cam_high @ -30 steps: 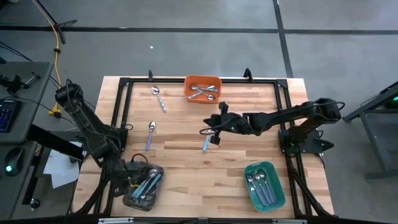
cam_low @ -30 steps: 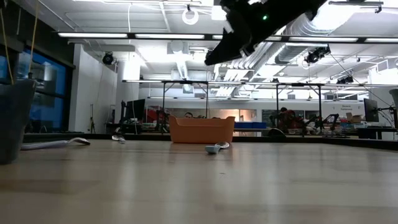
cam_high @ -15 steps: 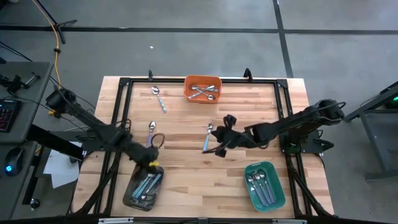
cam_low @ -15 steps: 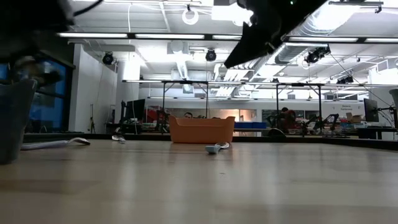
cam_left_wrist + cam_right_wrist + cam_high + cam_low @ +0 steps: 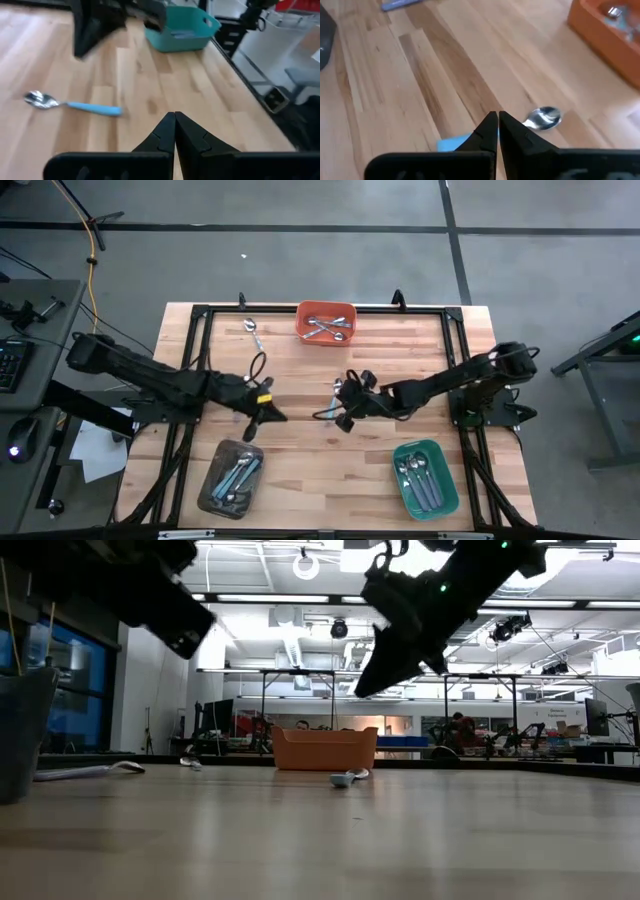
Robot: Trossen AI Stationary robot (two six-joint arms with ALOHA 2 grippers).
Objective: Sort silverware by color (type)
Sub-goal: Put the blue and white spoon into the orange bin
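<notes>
A spoon with a light blue handle (image 5: pixel 335 393) lies flat on the table's middle, its bowl (image 5: pixel 544 118) toward the far edge. My right gripper (image 5: pixel 345 412) is shut and hangs above its handle (image 5: pixel 453 144), clear of the table in the low view (image 5: pixel 368 685). My left gripper (image 5: pixel 272 416), also shut (image 5: pixel 175 122), hovers left of that spoon (image 5: pixel 75 104), above the wood. A second spoon's handle (image 5: pixel 400 4) shows beyond; my left arm covers it in the high view. A spoon with a pale blue patterned handle lies near the far left.
Orange tray (image 5: pixel 325 320) at the far edge holds silver spoons. Grey tray (image 5: pixel 232 478) near left holds blue-handled ones. Teal tray (image 5: pixel 425 477) near right holds lavender-handled ones. Bare wood lies between the two grippers and toward the near edge.
My left arm has swung away from over the grey tray, toward the far edge and the table's middle. My right gripper has moved a little toward the near edge and come down over the blue-handled spoon, which has stayed where it lay.
</notes>
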